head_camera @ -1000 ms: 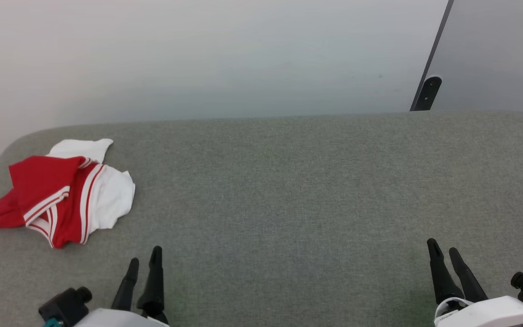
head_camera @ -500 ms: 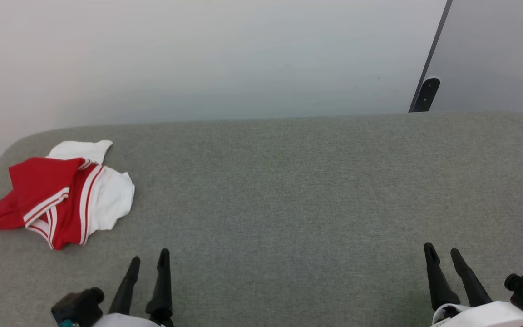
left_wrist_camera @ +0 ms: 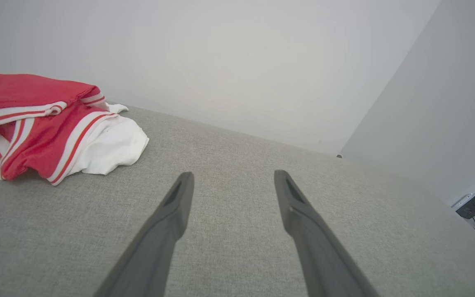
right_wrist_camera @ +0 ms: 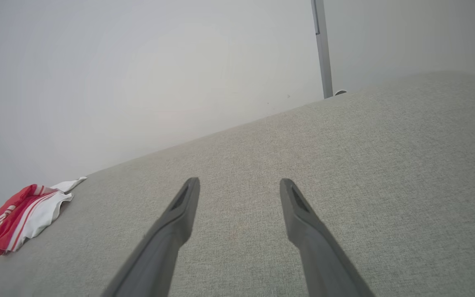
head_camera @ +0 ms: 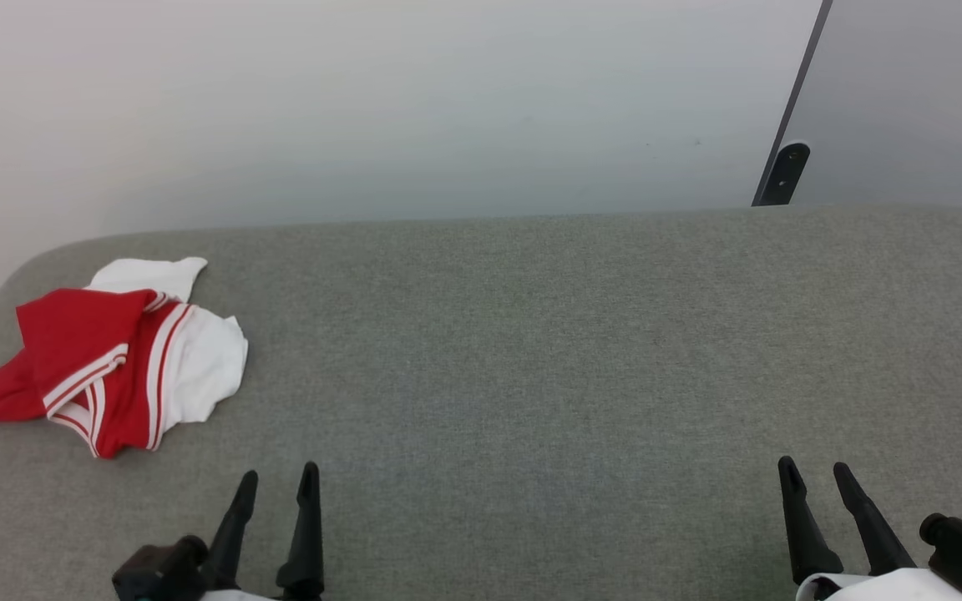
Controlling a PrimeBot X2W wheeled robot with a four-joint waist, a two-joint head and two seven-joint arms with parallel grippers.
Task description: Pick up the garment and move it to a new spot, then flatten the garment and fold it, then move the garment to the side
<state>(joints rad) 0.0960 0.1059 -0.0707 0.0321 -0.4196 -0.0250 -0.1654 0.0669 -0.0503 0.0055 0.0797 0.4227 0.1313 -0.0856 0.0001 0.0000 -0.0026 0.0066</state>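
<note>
Garment [head_camera: 105, 359] crumpled ahead-left of left gripper [head_camera: 279, 472], well apart from right gripper [head_camera: 813, 465]; both spread wide, holding nothing.

The garment [head_camera: 113, 359], a red jersey-style T-shirt with white sleeves and red-white striped trim, lies crumpled in a loose heap at the far left of the grey fabric surface [head_camera: 531, 351], its front folded under.

crumpled garment [left_wrist_camera: 52, 128] lies left of the spread left gripper [left_wrist_camera: 230, 178].
</note>
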